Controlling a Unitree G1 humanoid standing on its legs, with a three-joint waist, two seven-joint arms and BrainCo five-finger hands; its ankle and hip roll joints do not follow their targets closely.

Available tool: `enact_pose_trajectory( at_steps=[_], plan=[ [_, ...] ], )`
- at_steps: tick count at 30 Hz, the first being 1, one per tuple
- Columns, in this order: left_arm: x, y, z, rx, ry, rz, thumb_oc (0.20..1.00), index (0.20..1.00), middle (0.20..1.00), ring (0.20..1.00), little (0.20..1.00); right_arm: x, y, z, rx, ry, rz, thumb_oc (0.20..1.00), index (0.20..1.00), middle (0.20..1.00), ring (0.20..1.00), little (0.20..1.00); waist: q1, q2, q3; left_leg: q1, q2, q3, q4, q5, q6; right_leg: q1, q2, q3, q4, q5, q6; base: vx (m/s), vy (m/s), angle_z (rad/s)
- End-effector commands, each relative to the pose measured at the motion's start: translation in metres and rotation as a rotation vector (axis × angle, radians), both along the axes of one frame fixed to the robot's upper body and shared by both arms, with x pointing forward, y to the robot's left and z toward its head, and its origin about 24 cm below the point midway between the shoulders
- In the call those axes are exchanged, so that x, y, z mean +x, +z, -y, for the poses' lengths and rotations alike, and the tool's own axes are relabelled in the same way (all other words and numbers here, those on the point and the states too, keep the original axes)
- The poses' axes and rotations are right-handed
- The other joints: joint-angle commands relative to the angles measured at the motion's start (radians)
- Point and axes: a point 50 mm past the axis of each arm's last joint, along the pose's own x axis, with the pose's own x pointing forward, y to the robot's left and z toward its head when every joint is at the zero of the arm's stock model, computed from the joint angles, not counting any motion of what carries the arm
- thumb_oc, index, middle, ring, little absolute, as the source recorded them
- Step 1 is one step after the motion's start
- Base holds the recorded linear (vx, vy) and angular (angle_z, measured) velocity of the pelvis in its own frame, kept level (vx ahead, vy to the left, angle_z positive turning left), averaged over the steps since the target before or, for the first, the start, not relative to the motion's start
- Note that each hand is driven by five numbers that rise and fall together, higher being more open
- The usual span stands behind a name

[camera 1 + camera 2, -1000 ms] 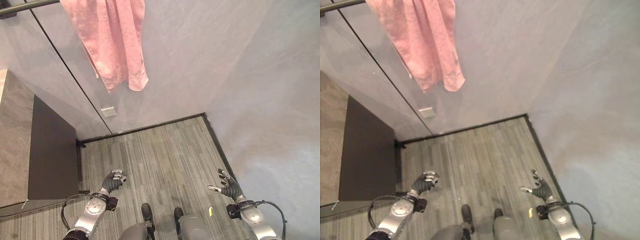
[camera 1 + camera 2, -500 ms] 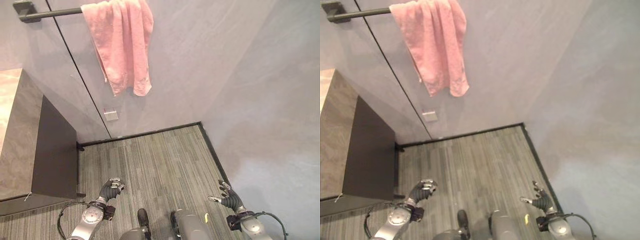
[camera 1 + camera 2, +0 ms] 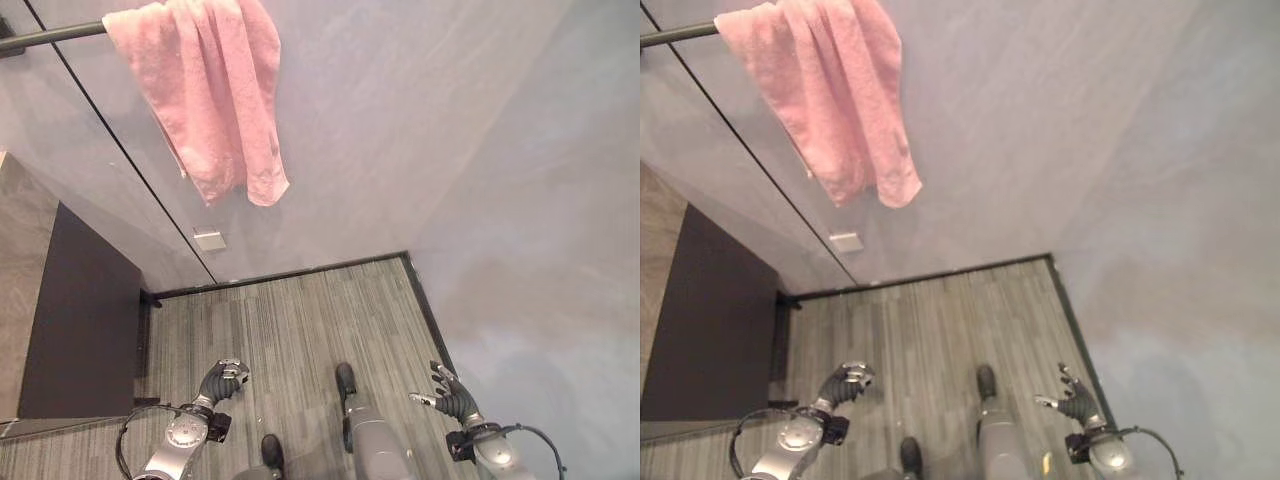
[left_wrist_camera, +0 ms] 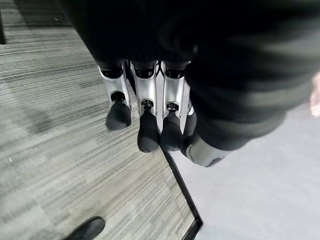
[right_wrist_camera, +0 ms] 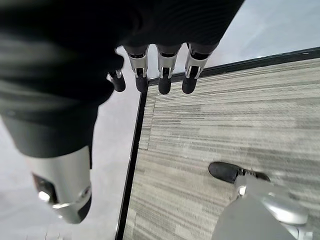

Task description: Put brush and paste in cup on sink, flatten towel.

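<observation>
Towel [image 3: 205, 95] hangs bunched on wall rail [image 3: 45, 37] to the right of cabinet [image 3: 75, 330].

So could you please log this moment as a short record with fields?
towel: pink towel bunched over a dark bar on the wall, not flat
left hand: left hand low over the floor, fingers curled, holding nothing
right hand: right hand low by the wall, fingers spread, empty
cabinet: dark cabinet at left
</observation>
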Motion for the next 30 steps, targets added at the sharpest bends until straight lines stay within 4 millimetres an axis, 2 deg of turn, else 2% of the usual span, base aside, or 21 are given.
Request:
enact_pose_trajectory(
  at_steps=[1,2,5,9,17,22,26,28,29,30],
  plan=[
    [0.025,0.025,-0.007,0.023,-0.018,0.140,0.200,0.200,0.200,0.200,0.200,0.012,0.017,0.006,-0.015,0.006,0.100,1.000,1.000,1.000,1.000,1.000,-0.020,-0.031,0.005,0.043,-0.116,-0.015,0.139,-0.076,0.042,-0.039,-0.025,0.040,0.015,0.093,0.034,0.21,-0.157,0.02],
    [0.035,0.030,-0.001,0.016,-0.032,0.167,0.200,0.200,0.200,0.200,0.200,0.015,0.023,0.010,-0.024,0.003,0.126,1.000,1.000,1.000,1.000,1.000,-0.023,-0.029,0.010,0.006,-0.100,-0.023,0.220,-0.053,0.014,-0.030,-0.019,0.022,0.023,0.076,0.017,0.13,-0.124,0.11],
    [0.039,0.033,0.001,0.013,-0.041,0.182,0.200,0.200,0.200,0.200,0.200,0.016,0.025,0.013,-0.035,0.002,0.135,1.000,1.000,1.000,1.000,1.000,-0.024,-0.025,0.007,-0.012,-0.087,-0.032,0.221,-0.052,0.008,-0.034,-0.015,0.011,0.024,0.062,0.010,0.09,-0.102,0.27],
    [0.042,0.036,-0.002,0.019,-0.035,0.196,0.200,0.200,0.200,0.200,0.200,0.015,0.023,0.013,-0.045,0.004,0.124,1.000,1.000,1.000,1.000,1.000,-0.027,-0.024,0.003,-0.010,-0.082,-0.029,0.184,-0.068,0.016,-0.068,-0.002,0.025,0.048,0.055,0.011,0.05,-0.030,0.16],
    [0.038,0.035,-0.008,0.032,-0.031,0.190,0.200,0.200,0.200,0.200,0.200,0.012,0.017,0.010,-0.049,0.013,0.096,1.000,1.000,1.000,1.000,1.000,-0.032,-0.036,0.019,-0.002,-0.095,-0.013,0.149,-0.100,0.035,-0.095,-0.006,0.045,0.070,0.072,0.025,0.00,0.008,-0.02],
    [0.040,0.037,-0.007,0.029,-0.042,0.197,0.200,0.200,0.200,0.200,0.200,0.013,0.017,0.010,-0.054,0.021,0.091,1.000,1.000,1.000,1.000,1.000,-0.039,-0.039,0.042,-0.005,-0.112,-0.008,0.165,-0.126,0.046,-0.104,-0.027,0.057,0.097,0.091,0.038,-0.02,0.045,0.06],
    [0.052,0.051,0.001,0.007,-0.075,0.261,0.200,0.200,0.200,0.200,0.200,0.013,0.012,0.014,-0.075,0.006,0.060,1.000,1.000,1.000,1.000,1.000,-0.044,-0.048,0.083,-0.063,-0.142,-0.012,0.206,-0.137,0.055,-0.115,-0.059,0.070,0.093,0.121,0.050,-0.07,0.080,0.31],
    [0.058,0.057,0.005,-0.004,-0.079,0.287,0.200,0.200,0.200,0.200,0.200,0.015,0.011,0.014,-0.076,0.002,0.051,1.000,1.000,1.000,1.000,1.000,-0.052,-0.047,0.099,-0.074,-0.145,-0.038,0.201,-0.134,0.062,-0.130,-0.042,0.126,0.130,0.115,0.052,-0.02,0.048,0.35],
    [0.058,0.057,0.005,-0.004,-0.079,0.287,0.200,0.200,0.200,0.200,0.200,0.015,0.011,0.014,-0.076,0.002,0.051,1.000,1.000,1.000,1.000,1.000,-0.051,-0.047,0.099,-0.074,-0.145,-0.038,0.201,-0.134,0.062,-0.131,-0.042,0.126,0.130,0.115,0.052,0.03,0.003,0.65],
    [0.061,0.059,0.008,-0.017,-0.078,0.296,0.200,0.200,0.200,0.200,0.200,0.013,0.009,0.014,-0.067,-0.001,0.043,1.000,1.000,1.000,1.000,1.000,-0.060,-0.039,0.100,-0.081,-0.144,-0.067,0.197,-0.123,0.061,-0.141,0.000,0.202,0.160,0.093,0.048,0.03,-0.008,0.58]
  ],
)
